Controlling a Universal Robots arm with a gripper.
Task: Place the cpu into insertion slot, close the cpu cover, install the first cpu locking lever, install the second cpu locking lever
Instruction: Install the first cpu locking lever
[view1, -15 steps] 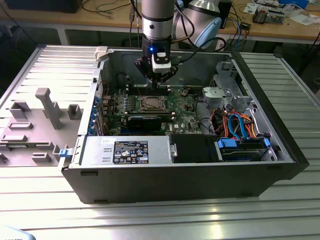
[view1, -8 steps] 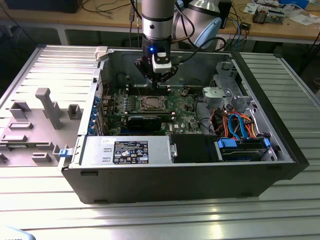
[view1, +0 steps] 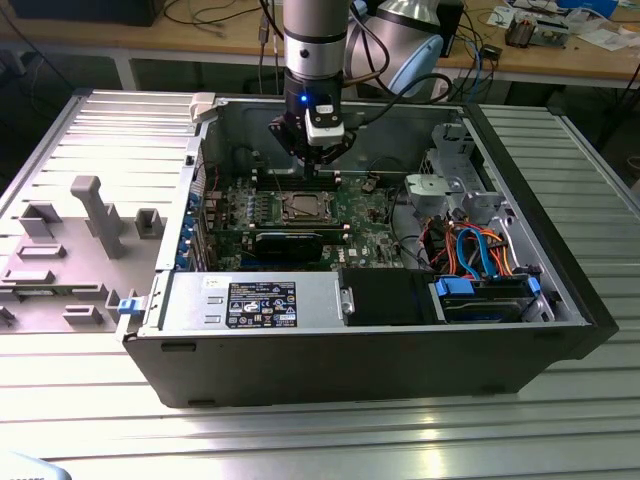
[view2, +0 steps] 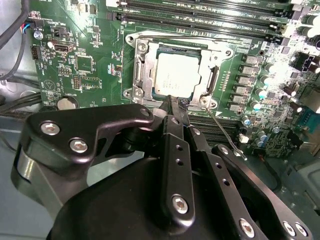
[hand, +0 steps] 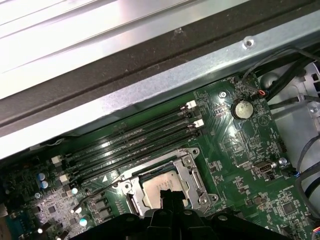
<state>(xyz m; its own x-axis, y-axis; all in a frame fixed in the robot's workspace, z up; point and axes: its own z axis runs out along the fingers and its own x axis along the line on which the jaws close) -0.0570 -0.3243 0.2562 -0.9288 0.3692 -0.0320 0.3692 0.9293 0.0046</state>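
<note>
Open computer case (view1: 560, 300) on a ribbed metal table (view1: 300, 440); behind it, a wooden bench (view1: 560, 60) strewn with cables. The gripper (view2: 176, 104) hangs over the green motherboard (view2: 90, 65), its fingers drawn together with nothing visibly between them, tips at the near edge of the insertion slot (view2: 134, 65). The cpu (view2: 176, 74) already lies in the slot, silvery top up, and the cpu cover (view2: 145, 70) lies closed around it, framing the chip. One thin wire locking lever (view2: 222, 131) stands free, slanting away from the socket corner past the fingertips; whether the other lever is latched cannot be told.

Risks, as judged: the fingers may slip off so thin a lever, letting it spring back; a push off-line could bend it or scrape the nearby capacitors (view2: 252, 100) and memory slots (view2: 200, 15); pressing on the cover itself could load the chip unevenly. Case walls leave little sideways room
</note>
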